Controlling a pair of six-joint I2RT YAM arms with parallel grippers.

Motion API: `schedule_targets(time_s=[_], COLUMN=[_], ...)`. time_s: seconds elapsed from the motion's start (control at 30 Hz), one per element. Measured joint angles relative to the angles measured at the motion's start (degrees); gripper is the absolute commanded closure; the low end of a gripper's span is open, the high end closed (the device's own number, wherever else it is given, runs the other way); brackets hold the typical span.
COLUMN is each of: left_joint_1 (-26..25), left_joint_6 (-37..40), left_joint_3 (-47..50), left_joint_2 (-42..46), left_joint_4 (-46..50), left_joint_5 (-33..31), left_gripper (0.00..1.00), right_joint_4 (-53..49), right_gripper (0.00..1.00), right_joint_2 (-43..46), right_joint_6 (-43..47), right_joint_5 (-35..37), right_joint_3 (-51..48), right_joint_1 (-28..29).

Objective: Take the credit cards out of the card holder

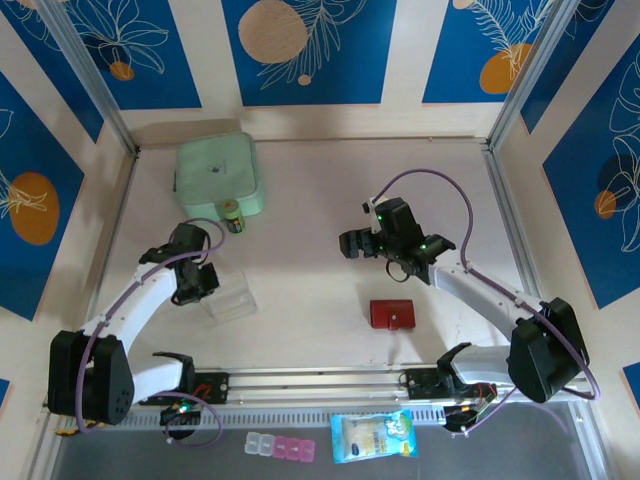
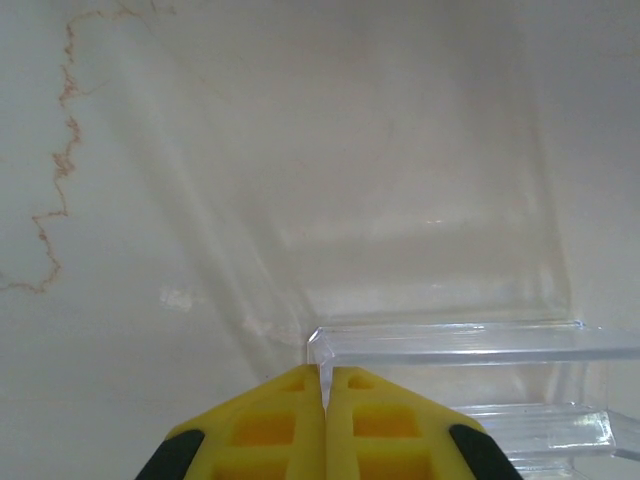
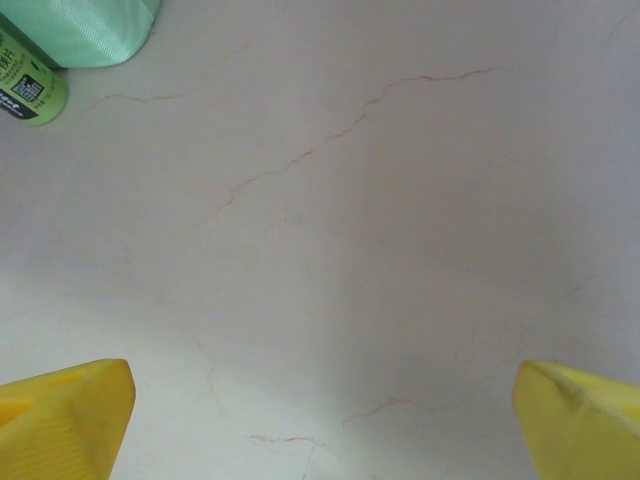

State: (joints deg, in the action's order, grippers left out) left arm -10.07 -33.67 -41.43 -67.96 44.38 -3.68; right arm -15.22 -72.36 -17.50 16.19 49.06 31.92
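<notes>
Yellow fingers [image 2: 270, 430] of my left gripper [image 2: 325, 375] are pressed together, seam to seam. The corner of a clear plastic container [image 2: 440, 340] meets that seam at the tips. Whether a sliver of its wall is pinched I cannot tell. Judgement: this arm is placed to deal with the container, not with the task item.

My right gripper [image 3: 322, 375] hangs with its fingers [image 3: 70, 415] spread wide over bare table, touching nothing. That looks like a ready posture ahead of a pick.

The card holder [image 1: 392, 314] lies flat behind the right gripper, back toward that arm's base and apart from it. It is folded shut, so the credit cards are judged to be inside and none extracted yet. The right gripper would have to turn back to reach it.

Ahead and to the left of the right gripper stand a pale green container [image 3: 90, 25] and, just beside it, a small green bottle [image 3: 25, 90].

Surface: the table [image 3: 400, 200] is cream, matt, with fine brown vein lines. Surround: blue panels [image 1: 300, 45] printed with white leaves and orange discs, in an aluminium frame.
</notes>
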Motion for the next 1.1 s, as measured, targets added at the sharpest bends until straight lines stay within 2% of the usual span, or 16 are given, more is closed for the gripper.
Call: schedule_targets(time_s=[0.23, 0.43, 0.73, 0.93, 1.1], left_joint_1=[-3.9, -11.3, -20.3, -22.8, -23.5], left_joint_6=[0.8, 0.6, 0.5, 0.6, 0.8], left_joint_3=[-3.5, -15.0, -39.1, -55.2, -66.9], left_joint_2=[-2.1, -9.9, -32.3, -46.0, -53.6], left_joint_4=[1.4, 1.6, -0.4, 0.0, 2.0], left_joint_5=[-0.8, -1.7, -0.9, -0.1, -0.1], left_gripper=[1.00, 1.00, 1.00, 1.00, 1.00], right_joint_4=[-1.0, -2.0, -8.2, -11.0, -11.9], right_gripper=[0.03, 0.03, 0.03, 0.02, 0.02], right_joint_2=[1.3, 2.8, 5.1, 8.6, 11.5], right_joint_6=[-0.2, -0.1, -0.2, -0.2, 0.1], right_joint_5=[0.4, 1.9, 6.2, 8.4, 9.0], right_joint_3=[0.0, 0.0, 0.3, 0.5, 0.5], right_joint_1=[0.0, 0.1, 0.1, -0.1, -1.0])
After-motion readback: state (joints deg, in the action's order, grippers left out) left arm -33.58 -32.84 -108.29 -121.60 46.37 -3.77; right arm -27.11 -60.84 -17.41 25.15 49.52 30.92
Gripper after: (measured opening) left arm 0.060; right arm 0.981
